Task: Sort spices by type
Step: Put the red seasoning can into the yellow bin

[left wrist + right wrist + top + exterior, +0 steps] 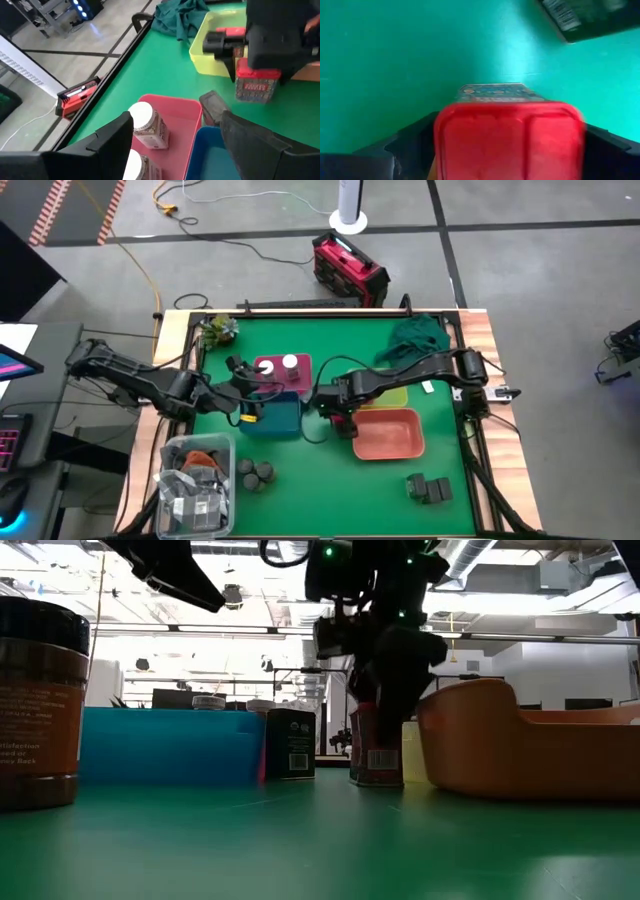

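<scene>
My right gripper (338, 412) stands over the table's middle, open around a pink box with a red lid (255, 85), between the blue tray (272, 418) and the salmon tray (390, 435). My left gripper (172, 132) is open and hovers above the pink tray (175, 107), touching nothing. Two white-capped jars (145, 122) lie in that tray. A dark box (290, 743) stands on the table next to the blue tray. Dark round jars (255, 472) and dark boxes (430, 488) sit near the table's near edge. My right gripper (507, 145) straddles the pink box at its lid end (507, 132), one finger on each side, from above and pointing down. The box stays upright below the fingers, and its base (378, 780) seems to rest on the green table.
A yellow-green tray (210, 45) lies behind the salmon tray, and a green cloth (415, 335) lies at the far right. A clear bin of clutter (197, 480) fills the near left corner. One round jar (35, 700) looms close in the low view. Bare green mat lies at the near middle.
</scene>
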`<state>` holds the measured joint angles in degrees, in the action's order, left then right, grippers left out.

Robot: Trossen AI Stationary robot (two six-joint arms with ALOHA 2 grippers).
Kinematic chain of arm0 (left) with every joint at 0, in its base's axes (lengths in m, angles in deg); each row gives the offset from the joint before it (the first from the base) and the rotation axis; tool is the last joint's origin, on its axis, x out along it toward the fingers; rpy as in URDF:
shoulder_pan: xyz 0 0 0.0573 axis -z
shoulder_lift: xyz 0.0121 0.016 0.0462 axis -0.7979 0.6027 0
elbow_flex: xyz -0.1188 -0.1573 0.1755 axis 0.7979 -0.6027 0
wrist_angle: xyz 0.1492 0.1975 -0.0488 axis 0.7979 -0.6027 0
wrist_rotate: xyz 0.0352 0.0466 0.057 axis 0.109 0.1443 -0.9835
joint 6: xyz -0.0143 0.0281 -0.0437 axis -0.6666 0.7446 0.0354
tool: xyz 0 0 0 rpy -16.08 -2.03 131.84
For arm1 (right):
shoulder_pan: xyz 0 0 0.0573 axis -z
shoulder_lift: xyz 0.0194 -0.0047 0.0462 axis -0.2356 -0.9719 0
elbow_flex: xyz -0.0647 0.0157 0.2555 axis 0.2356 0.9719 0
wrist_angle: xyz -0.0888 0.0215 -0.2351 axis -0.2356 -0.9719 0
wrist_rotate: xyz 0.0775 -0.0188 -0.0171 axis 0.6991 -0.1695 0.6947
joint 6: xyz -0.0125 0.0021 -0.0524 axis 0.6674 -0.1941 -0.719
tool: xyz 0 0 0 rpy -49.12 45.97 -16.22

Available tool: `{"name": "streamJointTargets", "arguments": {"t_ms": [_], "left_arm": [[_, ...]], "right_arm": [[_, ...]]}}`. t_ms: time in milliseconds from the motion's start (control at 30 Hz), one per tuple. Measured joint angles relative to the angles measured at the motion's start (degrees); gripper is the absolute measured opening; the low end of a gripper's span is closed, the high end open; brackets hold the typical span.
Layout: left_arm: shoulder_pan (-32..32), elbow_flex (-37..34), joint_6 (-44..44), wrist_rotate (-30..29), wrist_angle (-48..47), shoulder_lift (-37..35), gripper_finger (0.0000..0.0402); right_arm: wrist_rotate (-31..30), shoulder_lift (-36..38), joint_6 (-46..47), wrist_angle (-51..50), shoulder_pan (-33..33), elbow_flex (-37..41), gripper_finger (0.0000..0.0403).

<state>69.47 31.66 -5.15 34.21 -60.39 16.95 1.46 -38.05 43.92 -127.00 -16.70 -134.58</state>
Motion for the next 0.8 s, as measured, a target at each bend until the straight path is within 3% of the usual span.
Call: {"name": "streamJointTargets", "arguments": {"t_ms": [333,567,800], "left_arm": [[0.0,0.0,-0.2,-0.7,-1.2,-0.2,0.0283],[0.0,0.0,-0.2,-0.8,-1.2,-0.2,0.0283],[0.0,0.0,-0.8,-1.0,-1.4,-0.2,0.0283]], "right_arm": [[0.0,0.0,-0.3,1.9,0.2,0.0,0.0327],[-0.1,0.0,-1.7,-0.7,0.2,-2.4,0.0334],[-7.1,1.0,-3.6,-10.4,0.3,-12.2,0.0330]]}}
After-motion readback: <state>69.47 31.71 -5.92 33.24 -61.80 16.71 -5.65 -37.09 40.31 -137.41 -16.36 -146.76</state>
